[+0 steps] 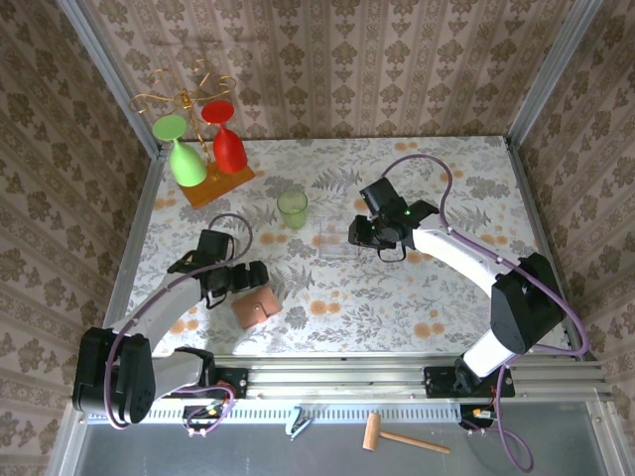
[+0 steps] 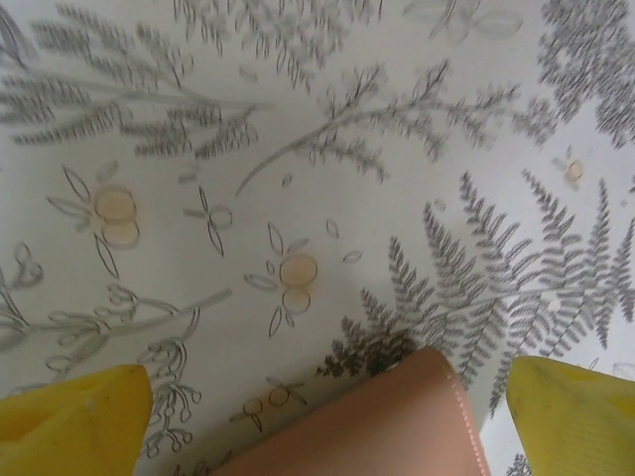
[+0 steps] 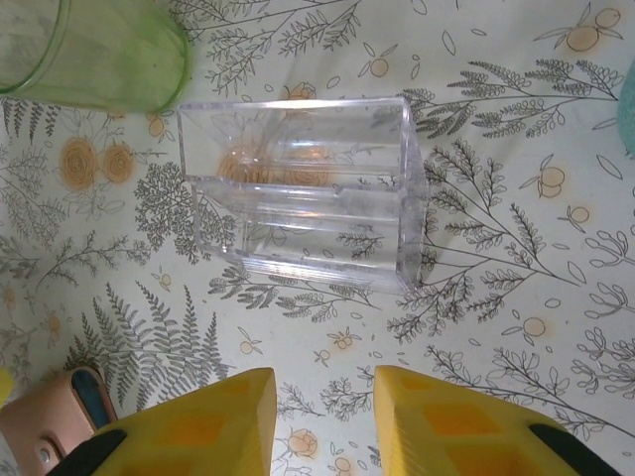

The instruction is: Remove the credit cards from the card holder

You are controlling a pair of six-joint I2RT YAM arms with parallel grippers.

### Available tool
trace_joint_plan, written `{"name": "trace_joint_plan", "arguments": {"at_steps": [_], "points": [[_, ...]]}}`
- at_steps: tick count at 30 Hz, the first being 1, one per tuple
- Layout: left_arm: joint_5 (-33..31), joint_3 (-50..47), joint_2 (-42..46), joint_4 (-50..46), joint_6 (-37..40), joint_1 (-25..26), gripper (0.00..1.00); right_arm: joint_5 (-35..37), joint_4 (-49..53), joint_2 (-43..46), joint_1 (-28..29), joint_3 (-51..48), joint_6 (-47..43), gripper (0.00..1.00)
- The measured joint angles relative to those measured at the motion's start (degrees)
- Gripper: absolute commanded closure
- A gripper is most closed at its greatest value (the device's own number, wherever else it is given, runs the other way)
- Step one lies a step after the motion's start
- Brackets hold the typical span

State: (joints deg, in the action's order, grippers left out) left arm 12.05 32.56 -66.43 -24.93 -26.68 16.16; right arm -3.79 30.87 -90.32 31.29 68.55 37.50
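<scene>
left wrist: smooth salmon-pink card holder (image 2: 377, 426), pale stitching along one edge.

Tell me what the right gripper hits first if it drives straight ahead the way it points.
Probably the clear plastic box: it lies straight ahead of the right gripper, with bare tablecloth between. Height is unclear.

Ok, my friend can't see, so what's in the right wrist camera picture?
A clear plastic box with a divider sits on a flowery tablecloth, beside a see-through green cup. The right gripper, open with yellow fingers, is at the bottom edge; the corner of a salmon-pink card holder shows bottom left.
</scene>
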Motion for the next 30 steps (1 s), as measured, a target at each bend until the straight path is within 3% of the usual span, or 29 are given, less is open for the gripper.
{"name": "trace_joint_plan", "arguments": {"at_steps": [14, 22, 30], "points": [[1.0, -3.3, 0.2, -1.1, -4.5, 8.5, 0.06, -1.3, -1.1, 2.2, 0.0, -1.5, 0.4, 0.67], [-2.3, -3.3, 2.8, -5.8, -9.3, 18.4, 0.06, -1.7, -1.2, 2.2, 0.0, -2.3, 0.4, 0.66], [-6.8, -1.6, -0.7, -9.3, -12.3, 24.2, 0.07, -2.7, -1.4, 2.2, 0.0, -2.6, 0.4, 0.66]]}}
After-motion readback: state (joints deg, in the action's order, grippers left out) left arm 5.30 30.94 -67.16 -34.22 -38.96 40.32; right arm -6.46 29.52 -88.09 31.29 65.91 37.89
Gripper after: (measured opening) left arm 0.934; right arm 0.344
